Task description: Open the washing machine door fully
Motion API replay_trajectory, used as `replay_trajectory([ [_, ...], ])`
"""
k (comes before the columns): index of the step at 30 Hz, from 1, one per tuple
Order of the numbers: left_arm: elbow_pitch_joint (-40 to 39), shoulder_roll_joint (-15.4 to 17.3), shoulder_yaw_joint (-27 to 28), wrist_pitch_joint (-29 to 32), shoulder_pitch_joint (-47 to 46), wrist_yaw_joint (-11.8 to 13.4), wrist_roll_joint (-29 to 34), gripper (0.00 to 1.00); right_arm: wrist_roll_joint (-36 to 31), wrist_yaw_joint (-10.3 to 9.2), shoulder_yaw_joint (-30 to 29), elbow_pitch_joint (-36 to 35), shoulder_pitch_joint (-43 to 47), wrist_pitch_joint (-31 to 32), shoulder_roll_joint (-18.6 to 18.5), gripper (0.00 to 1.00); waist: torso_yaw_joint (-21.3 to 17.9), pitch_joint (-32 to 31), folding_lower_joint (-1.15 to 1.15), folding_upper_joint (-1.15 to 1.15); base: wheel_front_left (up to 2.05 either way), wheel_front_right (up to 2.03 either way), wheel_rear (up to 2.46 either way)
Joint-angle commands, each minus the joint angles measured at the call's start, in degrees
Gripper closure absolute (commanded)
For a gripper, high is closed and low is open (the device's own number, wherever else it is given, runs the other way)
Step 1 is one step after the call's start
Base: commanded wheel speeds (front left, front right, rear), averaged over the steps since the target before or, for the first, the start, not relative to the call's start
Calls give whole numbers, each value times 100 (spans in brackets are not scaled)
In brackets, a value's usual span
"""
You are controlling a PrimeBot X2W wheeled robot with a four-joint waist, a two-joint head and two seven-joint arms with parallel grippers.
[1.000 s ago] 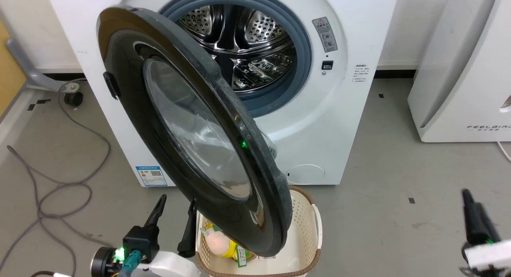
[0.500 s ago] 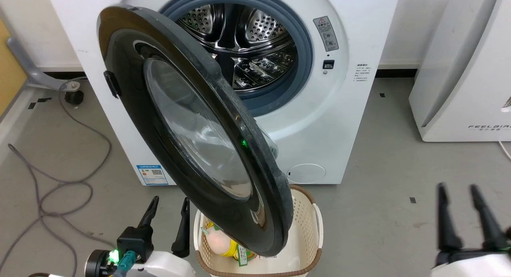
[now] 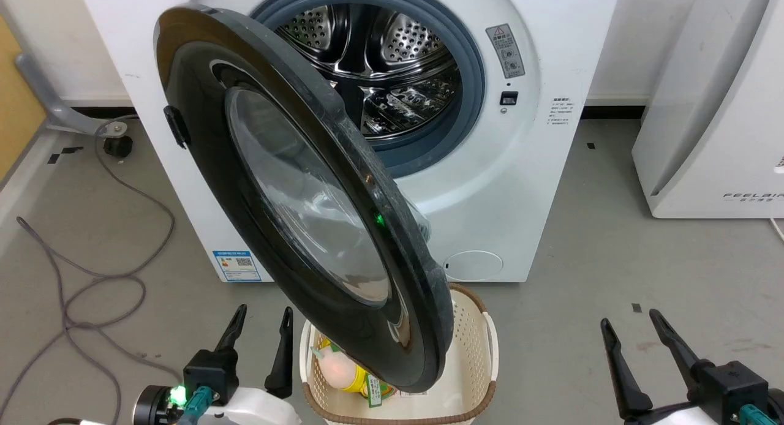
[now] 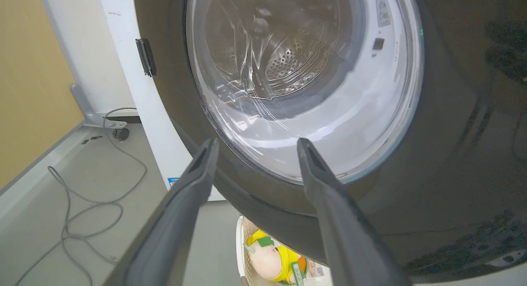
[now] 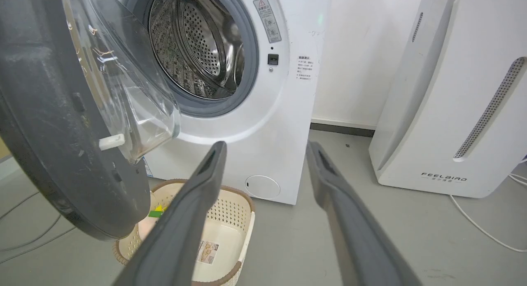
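Washing machine door (image 3: 294, 198) approx half open, hinged at left of washing machine (image 3: 508, 186), unmoved over last sec. Right gripper (image 3: 629, 318) swung in low right, jaws apart, empty. Left gripper (image 3: 264, 310) jaws apart, empty, near door's outer face. Prob still needs opening further.

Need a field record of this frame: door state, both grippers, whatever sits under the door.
door: washing machine door swung well out from the washing machine, hinged at the head view's left, drum exposed
left_arm: left gripper open, gripping nothing, low in front of the door's outer face
right_arm: right gripper open, gripping nothing, above the floor at right
under_door: cream basket holding a soft toy; the door's free edge overhangs it
nearby: grey cable at left, white appliance at right
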Motion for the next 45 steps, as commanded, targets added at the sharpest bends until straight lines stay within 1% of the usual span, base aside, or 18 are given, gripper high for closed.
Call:
replay_trajectory([
  [1, 14, 10, -1, -30, 3, 18, 40, 31, 39, 5, -15, 25, 68, -15, 25, 0, -3, -1, 0, 0, 0, 0, 0],
  [2, 28, 11, -6, -30, 1, 7, 34, 95, 59, 5, -20, 41, 59, -20, 25, 0, -6, -1, 0, 0, 0, 0, 0],
  [3, 36, 12, -12, -30, 2, -9, 25, 100, 75, 5, -25, 55, 50, -27, 25, 0, -9, -2, 0, 0, 0, 0, 0],
  [10, 26, 3, -33, -30, -3, -26, -2, 100, 218, 5, -54, 134, 15, -71, 25, 0, -8, -18, 0, 0, 0, 0, 0],
  [16, -204, -9, -35, -30, -38, 0, -23, 100, 245, 5, -51, 141, 9, -55, 25, 0, 4, -37, 0, 0, 0, 0, 0],
  [24, -992, -19, -54, -30, -255, 189, 112, 100, 293, 5, -80, 144, 62, -51, 26, 0, 59, -59, 0, 0, 0, 0, 0],
  [29, -1600, -16, -125, -30, -567, 190, 175, 100, 303, 5, -82, 152, 80, -52, 26, 0, 67, -71, 0, 0, 0, 0, 0],
  [33, -2022, -39, -306, -30, -902, 37, 51, 100, 355, 5, -95, 155, 95, -59, 26, 0, 67, -83, 0, 0, 0, 0, 0],
  [38, -2443, -80, -662, 11, -1482, -45, -64, 100, 369, 5, -87, 167, 90, -64, 26, 0, 69, -78, 0, 0, 0, 0, 0],
  [45, -2913, -114, -1476, 251, -2089, -1, -177, 100, 363, 5, -73, 164, 100, -53, 26, 0, 18, -90, 0, 0, 0, 0, 0],
])
